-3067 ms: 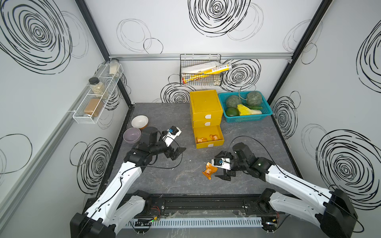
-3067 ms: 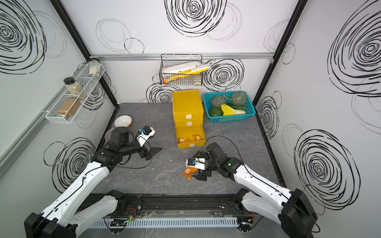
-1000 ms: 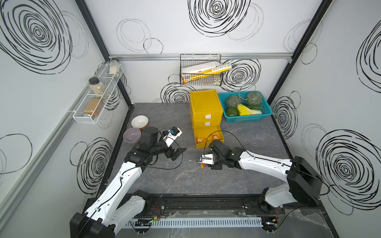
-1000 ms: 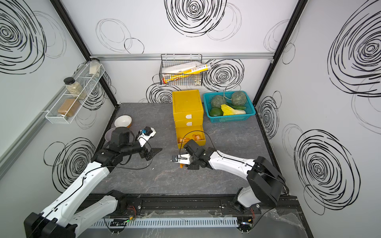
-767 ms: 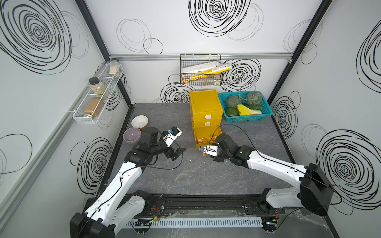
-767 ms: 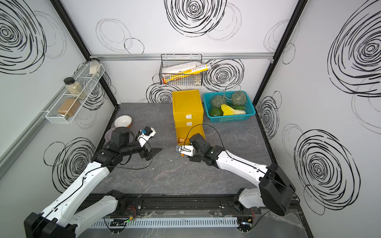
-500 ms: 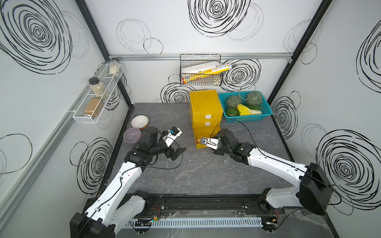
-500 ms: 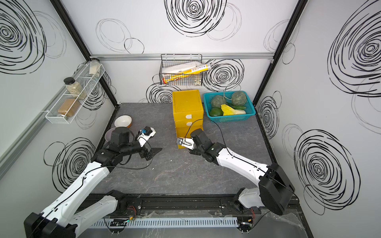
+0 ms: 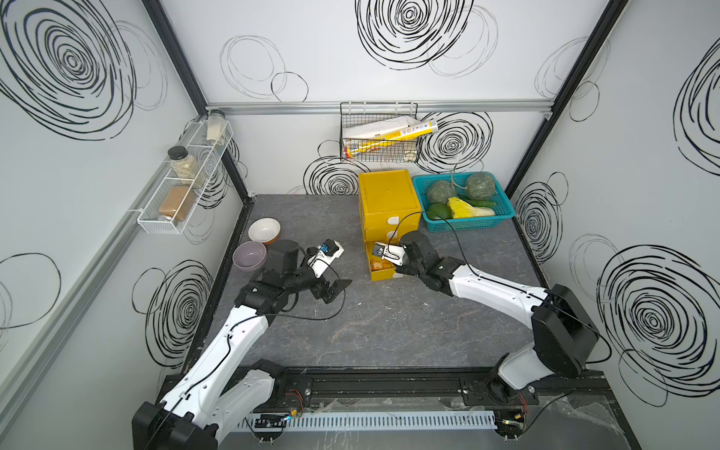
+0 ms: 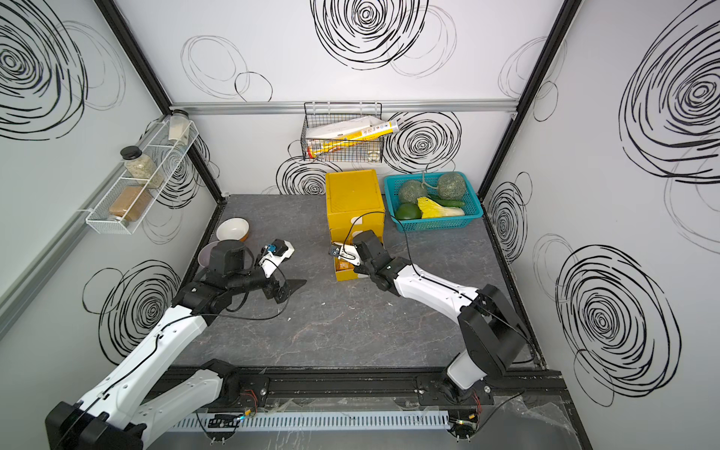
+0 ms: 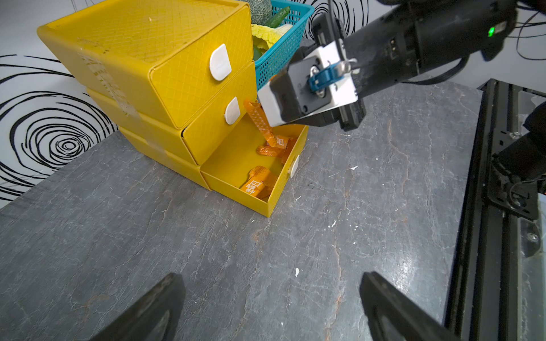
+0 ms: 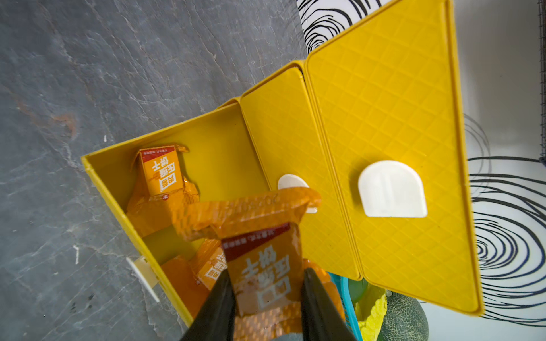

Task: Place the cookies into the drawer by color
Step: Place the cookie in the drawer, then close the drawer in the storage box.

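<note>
Our right gripper [image 12: 266, 307] is closed narrowly on an orange packet [image 12: 254, 215], one black finger pressing each side of its red and orange printed label, and the packet's crimped free end points away from the jaws. We hold it over the open bottom drawer [image 12: 224, 141] of the yellow cabinet [image 12: 384, 118]. In the left wrist view the packet [image 11: 260, 121] hangs slanted from the gripper, its low end reaching down inside the drawer walls; we cannot tell whether it touches what lies there. Two more orange packets already lie in that drawer, one near a front corner [image 11: 258, 184] and one under the gripper [image 11: 276, 146]. The two drawers above show only their quilted fronts and white tab handles. Our left gripper [image 11: 271, 310] stands wide open with nothing between its jaws, hovering over the bare grey table [image 9: 389, 323], well apart from the cabinet and facing it. In both top views the cabinet stands at the back of the table, just beside a teal basket [image 9: 463, 224] of vegetables, while a white bowl [image 9: 265, 230] and a lilac bowl [image 9: 249, 254] sit near our left arm.
</note>
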You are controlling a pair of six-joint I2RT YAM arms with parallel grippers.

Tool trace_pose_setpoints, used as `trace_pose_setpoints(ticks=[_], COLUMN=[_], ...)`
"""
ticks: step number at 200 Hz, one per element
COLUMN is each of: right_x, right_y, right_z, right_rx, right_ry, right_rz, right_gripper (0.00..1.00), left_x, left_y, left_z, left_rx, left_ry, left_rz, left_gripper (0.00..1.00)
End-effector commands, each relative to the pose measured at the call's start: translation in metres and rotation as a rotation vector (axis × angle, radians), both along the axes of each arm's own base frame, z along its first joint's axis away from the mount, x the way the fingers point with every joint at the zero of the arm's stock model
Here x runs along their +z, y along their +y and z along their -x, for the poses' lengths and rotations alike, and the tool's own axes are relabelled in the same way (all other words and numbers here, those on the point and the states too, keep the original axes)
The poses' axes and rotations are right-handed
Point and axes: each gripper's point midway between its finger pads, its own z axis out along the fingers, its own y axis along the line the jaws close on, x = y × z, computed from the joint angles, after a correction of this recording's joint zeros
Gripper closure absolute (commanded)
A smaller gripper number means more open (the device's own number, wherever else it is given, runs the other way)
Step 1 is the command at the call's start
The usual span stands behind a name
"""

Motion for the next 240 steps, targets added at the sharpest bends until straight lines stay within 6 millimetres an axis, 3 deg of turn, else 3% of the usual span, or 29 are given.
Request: trace_pose_setpoints(ticks=[1, 68, 109, 147, 210, 219, 240], right_x=[0.016, 0.029, 0.053, 0.061, 0.050, 0.048, 0.042], right_y=[0.003, -0.005, -0.013, -0.029, -0.053, -0.058, -0.072], right_z=[-0.015, -0.003, 0.016, 0.039, 0.067, 0.069, 0.073], right_rx=[-0.018, -0.054, -0.071, -0.131, -0.264, -0.302, -0.415], right_ry=[-0.056, -0.060, -0.063, -0.017, 0.083, 0.097, 0.125], right_rz=[-0.024, -0.139, -0.303, -0.476, -0.730, -0.775, -0.877], right_gripper=[0.59, 0.35, 0.24, 0.14, 0.05, 0.00, 0.00], left_x=[0.010, 0.021, 0.033, 0.053, 0.092, 0.097, 0.106], left_y=[-0.001, -0.004, -0.002, -0.011, -0.030, -0.033, -0.039], left_z=[-0.005, -0.012, -0.019, -0.034, -0.083, -0.092, -0.114], left_rx=[0.009, 0.036, 0.077, 0.081, 0.072, 0.074, 0.082], left_ry=[-0.033, -0.040, -0.063, -0.084, -0.144, -0.155, -0.166], left_rz=[0.006, 0.019, 0.009, -0.006, 0.009, 0.012, 0.012], left_gripper=[0.01, 0.01, 0.01, 0.01, 0.01, 0.01, 0.01])
